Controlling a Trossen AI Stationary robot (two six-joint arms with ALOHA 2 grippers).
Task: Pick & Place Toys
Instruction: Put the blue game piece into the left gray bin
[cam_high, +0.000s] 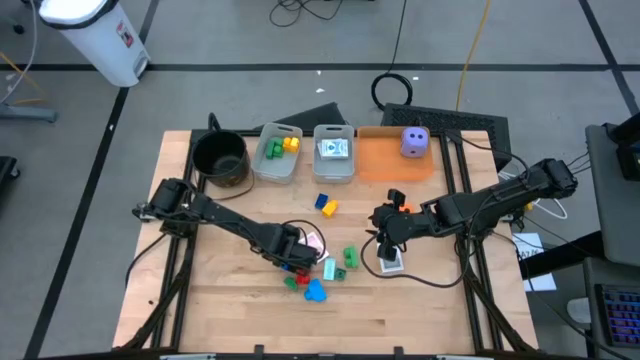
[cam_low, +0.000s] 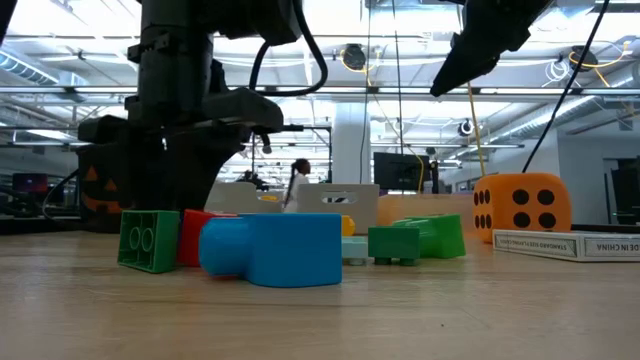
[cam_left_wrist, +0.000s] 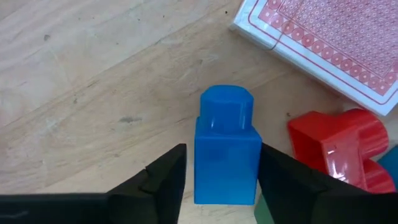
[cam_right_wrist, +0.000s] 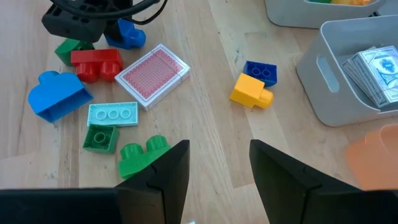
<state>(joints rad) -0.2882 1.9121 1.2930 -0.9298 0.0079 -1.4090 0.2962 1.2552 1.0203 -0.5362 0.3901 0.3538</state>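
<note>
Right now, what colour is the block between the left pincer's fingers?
Blue block; the left wrist view shows it best.

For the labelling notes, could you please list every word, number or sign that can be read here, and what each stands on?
"...DE IN CHINA": edge of the flat white box by the orange die, start cut off.
Black pips, no numerals: the orange die; the purple die likewise.
Printing on the card pack in the bin: too small to read.

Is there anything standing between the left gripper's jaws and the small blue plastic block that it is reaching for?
Nothing visible does. The left gripper has one of its jaws on each side of the small blue plastic block, with only narrow gaps. The red plastic block and the red-backed card deck lie to the side, outside the jaws.
</note>
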